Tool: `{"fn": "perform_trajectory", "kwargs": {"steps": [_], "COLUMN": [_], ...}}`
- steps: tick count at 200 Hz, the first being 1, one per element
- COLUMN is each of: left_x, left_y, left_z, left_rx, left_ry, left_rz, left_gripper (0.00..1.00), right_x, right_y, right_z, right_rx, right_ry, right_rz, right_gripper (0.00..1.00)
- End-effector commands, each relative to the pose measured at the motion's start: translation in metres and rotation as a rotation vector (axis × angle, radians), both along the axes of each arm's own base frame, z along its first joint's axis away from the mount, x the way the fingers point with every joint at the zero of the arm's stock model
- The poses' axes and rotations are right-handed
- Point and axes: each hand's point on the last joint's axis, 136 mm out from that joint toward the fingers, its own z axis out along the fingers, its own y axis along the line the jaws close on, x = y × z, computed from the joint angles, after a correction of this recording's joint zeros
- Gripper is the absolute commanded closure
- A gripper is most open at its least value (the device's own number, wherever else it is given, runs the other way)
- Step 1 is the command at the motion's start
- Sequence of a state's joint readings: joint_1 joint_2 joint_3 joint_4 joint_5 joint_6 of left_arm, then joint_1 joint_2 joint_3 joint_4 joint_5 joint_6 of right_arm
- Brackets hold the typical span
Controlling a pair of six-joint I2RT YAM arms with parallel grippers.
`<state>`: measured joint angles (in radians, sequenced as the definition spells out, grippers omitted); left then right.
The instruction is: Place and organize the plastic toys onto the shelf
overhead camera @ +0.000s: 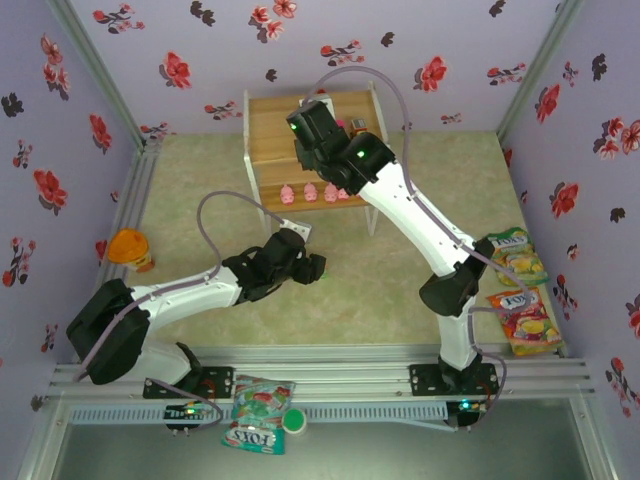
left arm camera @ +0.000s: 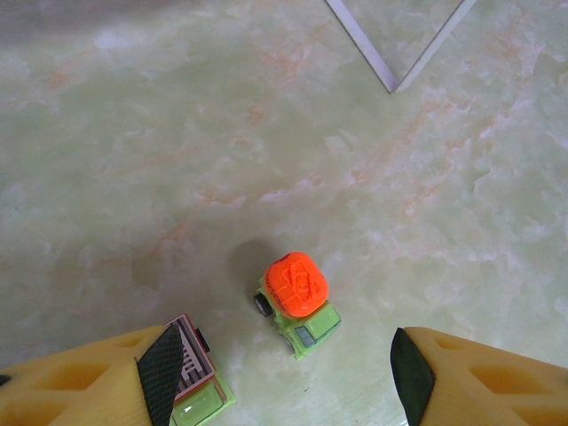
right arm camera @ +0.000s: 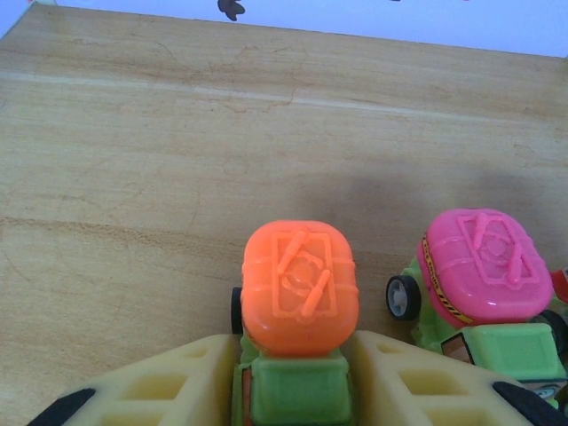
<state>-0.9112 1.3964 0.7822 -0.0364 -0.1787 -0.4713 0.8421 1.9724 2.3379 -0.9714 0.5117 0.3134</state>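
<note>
The left gripper (left arm camera: 288,368) hangs over the table (left arm camera: 177,160) with its jaws wide. The loose orange car (left arm camera: 298,303) stands on the table in the gap between them, at 12 o'clock from the midpoint and a little nearer the right finger, touching neither. A grey-topped car (left arm camera: 193,374) lies at 9 o'clock, right against the left fingertip (left arm camera: 161,368) and partly hidden behind it.

The right gripper (right arm camera: 297,377) is at the shelf (overhead camera: 268,135), low over its top board (right arm camera: 133,177). Its jaws are narrow, one close on each side of the shelved orange car (right arm camera: 300,288), which sits on the wood with its orange top at 12 o'clock from the fingers. Whether they press it or only flank it, I cannot tell. A pink car (right arm camera: 484,266) stands just beside at 3 o'clock, apart from it.

From above, a row of pigs (overhead camera: 310,192) lines the lower board at the shelf's 6 o'clock edge.
</note>
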Motion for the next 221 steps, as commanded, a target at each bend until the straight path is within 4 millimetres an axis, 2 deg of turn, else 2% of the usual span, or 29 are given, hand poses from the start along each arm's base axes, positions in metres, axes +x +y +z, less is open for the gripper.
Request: {"fn": "perform_trajectory", "kwargs": {"steps": [1, 103, 154, 199, 221], "left_x": [0.001, 0.002, 0.004, 0.005, 0.006], "left_y": [0.001, 0.001, 0.003, 0.005, 0.01], "left_z": [0.003, 0.002, 0.0, 0.001, 0.004], "left_rx": [-0.002, -0.001, 0.009, 0.001, 0.008], "left_ry": [-0.015, -0.015, -0.015, -0.023, -0.045], "left_rz": [-0.008, -0.005, 0.008, 0.024, 0.041], "left_gripper": [0.32, 0.32, 0.32, 0.31, 0.3], "right_x": [0.0, -0.012, -0.022, -0.041, -0.057], "right_y": [-0.004, -0.008, -0.017, -0.031, -0.036], "right_z": [0.009, 0.04, 0.066, 0.087, 0.088], "right_rx": [0.002, 0.026, 0.031, 0.032, 0.029], "right_ry": [-0.01, -0.071, -0.125, -0.168, -0.183], "right_rz": [0.007, 0.021, 0.019, 0.008, 0.013], "right_gripper": [0.6, 0.55, 0.55, 0.55, 0.55]}}
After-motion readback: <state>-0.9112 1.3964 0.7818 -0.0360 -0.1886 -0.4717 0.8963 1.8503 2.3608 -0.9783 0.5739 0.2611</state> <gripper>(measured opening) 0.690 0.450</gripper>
